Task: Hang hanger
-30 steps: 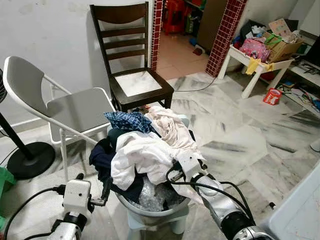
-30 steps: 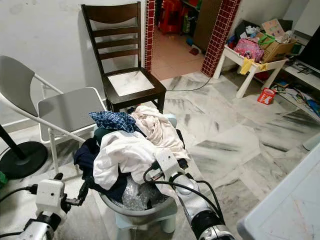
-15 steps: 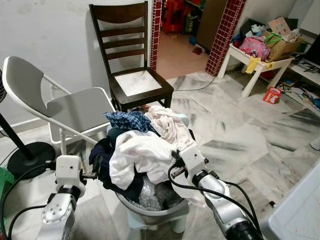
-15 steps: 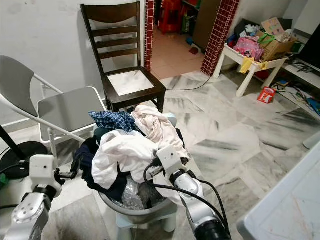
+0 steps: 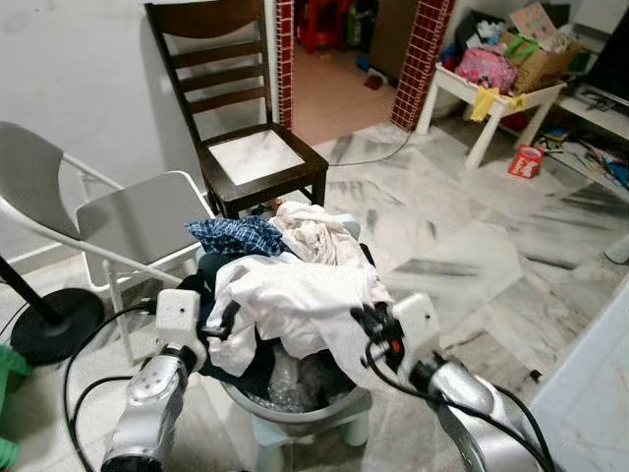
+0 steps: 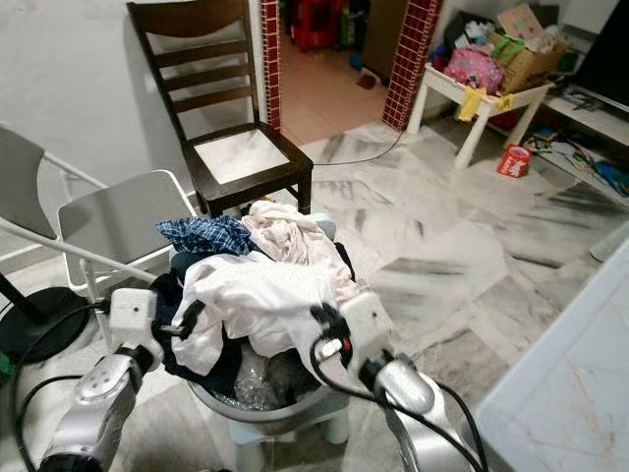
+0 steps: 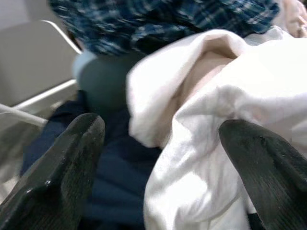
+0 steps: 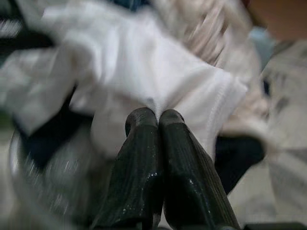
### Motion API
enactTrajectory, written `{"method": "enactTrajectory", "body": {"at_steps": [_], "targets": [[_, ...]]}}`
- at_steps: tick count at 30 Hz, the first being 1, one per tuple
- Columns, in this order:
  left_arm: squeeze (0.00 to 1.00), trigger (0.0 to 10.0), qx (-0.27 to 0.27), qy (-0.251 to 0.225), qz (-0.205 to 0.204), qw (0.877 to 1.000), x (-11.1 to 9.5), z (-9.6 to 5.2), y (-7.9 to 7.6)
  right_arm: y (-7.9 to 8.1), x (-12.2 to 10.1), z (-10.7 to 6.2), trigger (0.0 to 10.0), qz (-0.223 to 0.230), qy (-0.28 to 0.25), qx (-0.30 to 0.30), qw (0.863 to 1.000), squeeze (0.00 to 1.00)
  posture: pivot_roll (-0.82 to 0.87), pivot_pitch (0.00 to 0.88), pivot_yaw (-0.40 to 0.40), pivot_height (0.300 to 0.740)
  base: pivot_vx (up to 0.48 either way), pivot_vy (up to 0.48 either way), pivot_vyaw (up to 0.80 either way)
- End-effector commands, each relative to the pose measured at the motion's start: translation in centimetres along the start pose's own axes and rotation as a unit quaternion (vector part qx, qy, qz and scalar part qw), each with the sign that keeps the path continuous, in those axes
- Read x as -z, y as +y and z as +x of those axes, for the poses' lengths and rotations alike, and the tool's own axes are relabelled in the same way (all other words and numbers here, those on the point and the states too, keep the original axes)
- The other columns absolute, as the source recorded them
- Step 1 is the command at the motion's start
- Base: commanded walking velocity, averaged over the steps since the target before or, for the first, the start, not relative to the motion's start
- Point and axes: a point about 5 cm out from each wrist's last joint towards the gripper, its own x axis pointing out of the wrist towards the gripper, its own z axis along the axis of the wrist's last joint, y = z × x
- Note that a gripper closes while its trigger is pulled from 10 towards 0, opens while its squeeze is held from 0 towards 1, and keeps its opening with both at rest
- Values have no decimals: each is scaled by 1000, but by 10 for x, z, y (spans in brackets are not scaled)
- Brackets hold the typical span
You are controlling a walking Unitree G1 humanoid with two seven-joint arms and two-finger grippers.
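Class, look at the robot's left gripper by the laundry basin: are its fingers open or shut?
Open. The wrist view shows the left gripper's two black fingers set wide apart, with the white garment between them.

Laundry heap in the basin, my tools at the white garment

A crumpled white garment (image 5: 295, 305) lies draped across the top of the pile, over dark navy cloth (image 5: 246, 356), with a blue checked piece (image 5: 234, 236) and a cream one (image 5: 316, 231) behind it. My right tool (image 8: 157, 116) is closed, seemingly pinching a fold of its edge. My left tool (image 7: 160, 125) is spread wide around its other side.
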Motion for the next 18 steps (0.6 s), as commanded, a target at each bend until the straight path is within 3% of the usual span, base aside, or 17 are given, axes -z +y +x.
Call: {"method": "enactTrajectory", "body": {"at_steps": [1,2,3,18], "targets": [[0,941,12,8,-5,1000,5,1,-2,7,-4,-3,10000,-18,6,-23,1000,0,-116,110,15,740,0,0,0],[0,941,14,8,-5,1000,5,1,-2,8,-3,-4,10000,-22,10,-26,999,0,-116,110,16,740,0,0,0],[0,0,16,8,-6,1000,6,1,-3,10,-1,-4,10000,-27,15,-34,999,0,-115,109,15,740,0,0,0],[0,0,69,39,-22,997,30,-3,-15,2,0,-2,10000,-55,41,-38,997,0,-99,95,3,740,0,0,0]]}}
